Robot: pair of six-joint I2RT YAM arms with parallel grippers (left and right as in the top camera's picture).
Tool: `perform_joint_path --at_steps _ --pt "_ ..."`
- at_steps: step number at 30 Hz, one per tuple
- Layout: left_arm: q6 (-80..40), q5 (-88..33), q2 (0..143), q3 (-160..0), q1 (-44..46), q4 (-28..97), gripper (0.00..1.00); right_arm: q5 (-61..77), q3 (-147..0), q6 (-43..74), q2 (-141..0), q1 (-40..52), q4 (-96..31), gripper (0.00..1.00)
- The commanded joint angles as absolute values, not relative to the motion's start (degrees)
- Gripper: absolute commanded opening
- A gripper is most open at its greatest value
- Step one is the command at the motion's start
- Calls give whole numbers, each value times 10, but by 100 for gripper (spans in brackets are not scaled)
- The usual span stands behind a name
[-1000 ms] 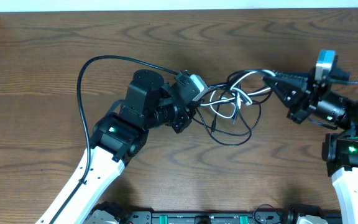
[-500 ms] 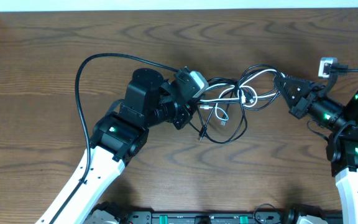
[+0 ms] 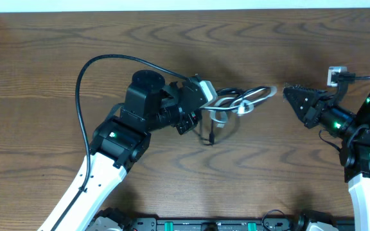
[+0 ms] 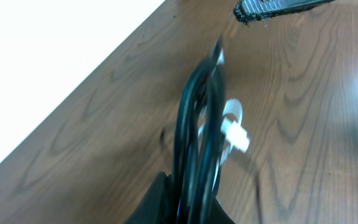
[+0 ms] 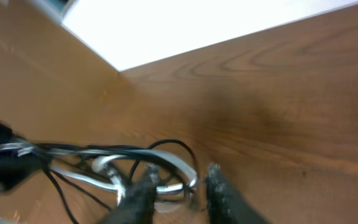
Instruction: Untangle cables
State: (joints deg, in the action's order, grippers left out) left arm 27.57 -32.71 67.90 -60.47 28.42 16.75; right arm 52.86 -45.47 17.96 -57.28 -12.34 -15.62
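The cables (image 3: 241, 101) are a small knot of thin black cords and one white cord held in the air above the wooden table in the overhead view. My left gripper (image 3: 205, 106) is shut on the knot's left end. In the left wrist view the black cords (image 4: 194, 124) run straight out of the left gripper (image 4: 188, 186), with a white plug (image 4: 235, 134) beside them. My right gripper (image 3: 288, 94) stands open just right of the knot, a small gap away from it. In the right wrist view its two fingers (image 5: 143, 190) are apart, and the white cord (image 5: 174, 160) loops just beyond the tips.
The table's far edge meets a white strip (image 3: 185, 5) at the top. A thick black arm cable (image 3: 85, 70) arcs over the left arm. A black rail (image 3: 204, 224) runs along the near edge. Bare wood lies all round the knot.
My right gripper has opened and let go of the cables, staying to their right. The stretched bundle has drawn back into a smaller knot by the left gripper, which still holds it.
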Motion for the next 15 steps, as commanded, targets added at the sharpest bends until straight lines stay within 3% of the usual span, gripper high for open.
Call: perform_joint_path --at_steps 1,6,12,15 --pt "316 -339 664 -602 281 166 7 583 -466 106 -569 -126 -157 32" --pt "330 -340 664 -602 281 176 8 655 -466 11 -569 -126 -156 40" --pt "348 -428 666 -602 281 179 7 765 -466 -314 -569 -92 -176 50" --pt "354 -435 666 -602 281 179 7 761 -466 -386 -574 -67 -178 57"
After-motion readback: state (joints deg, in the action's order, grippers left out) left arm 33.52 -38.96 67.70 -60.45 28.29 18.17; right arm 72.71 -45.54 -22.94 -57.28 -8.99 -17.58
